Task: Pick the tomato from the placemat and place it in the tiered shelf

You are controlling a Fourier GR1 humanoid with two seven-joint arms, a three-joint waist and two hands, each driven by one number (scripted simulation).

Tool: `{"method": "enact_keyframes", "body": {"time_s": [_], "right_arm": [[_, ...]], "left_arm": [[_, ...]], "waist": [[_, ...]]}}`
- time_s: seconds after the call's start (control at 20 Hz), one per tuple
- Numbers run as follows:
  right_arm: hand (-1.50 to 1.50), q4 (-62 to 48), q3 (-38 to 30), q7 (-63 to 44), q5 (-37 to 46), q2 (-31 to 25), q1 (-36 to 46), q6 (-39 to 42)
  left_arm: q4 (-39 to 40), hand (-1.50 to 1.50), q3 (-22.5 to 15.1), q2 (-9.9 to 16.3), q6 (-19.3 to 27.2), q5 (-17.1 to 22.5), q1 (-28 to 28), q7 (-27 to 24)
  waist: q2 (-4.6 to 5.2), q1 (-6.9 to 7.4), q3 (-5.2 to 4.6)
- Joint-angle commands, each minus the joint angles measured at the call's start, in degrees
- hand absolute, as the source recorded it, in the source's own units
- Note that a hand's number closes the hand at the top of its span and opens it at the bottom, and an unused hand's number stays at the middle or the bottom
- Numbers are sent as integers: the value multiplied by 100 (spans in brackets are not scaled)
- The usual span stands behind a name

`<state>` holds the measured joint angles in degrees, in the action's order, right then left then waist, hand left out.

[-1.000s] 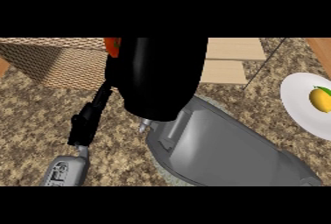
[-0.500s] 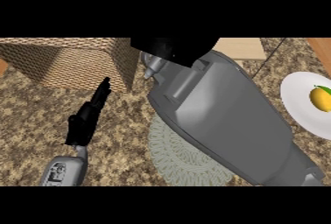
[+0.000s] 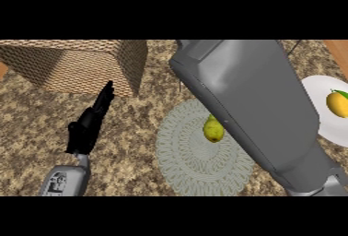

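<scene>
On placemat (image 3: pixel 197 161) yellow-green fruit (image 3: pixel 213 129) beside right forearm (image 3: pixel 258 106); left hand (image 3: pixel 92 123) fingers straight, right hand unseen

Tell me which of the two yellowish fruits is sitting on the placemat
The yellow-green fruit beside the grey right forearm lies on the round woven placemat. The orange-yellow fruit sits on the white plate at the right edge.

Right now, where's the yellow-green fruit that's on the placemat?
Head view, centre-right: the yellow-green fruit lies on the round placemat, in its upper right part, tucked against the edge of the right forearm that crosses above it.
</scene>
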<state>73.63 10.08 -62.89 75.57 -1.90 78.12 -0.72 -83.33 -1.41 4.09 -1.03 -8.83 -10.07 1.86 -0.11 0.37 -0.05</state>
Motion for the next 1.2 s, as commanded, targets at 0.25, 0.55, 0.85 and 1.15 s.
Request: {"method": "enact_keyframes", "body": {"time_s": [0.25, 0.55, 0.85, 1.15], "right_arm": [[150, -1028, -170, 512, 567, -137, -251, -628], [150, -1529, -483, 681, 737, -189, -453, -1483], [150, -1226, -1145, 1294, -77, -73, -660, -2950], [150, -1777, -1530, 2027, -617, -389, -492, -3055]], "left_arm": [[103, 0, 103, 77, -180, 138, 32, -211], [-67, 0, -116, -69, 26, -121, 182, -143], [-86, 0, -16, 54, -113, -13, 122, -126], [55, 0, -50, -66, 7, -104, 54, -64]], "waist": [[28, 32, 0], [25, 37, 3], [32, 78, 6], [20, 26, 4]]}}
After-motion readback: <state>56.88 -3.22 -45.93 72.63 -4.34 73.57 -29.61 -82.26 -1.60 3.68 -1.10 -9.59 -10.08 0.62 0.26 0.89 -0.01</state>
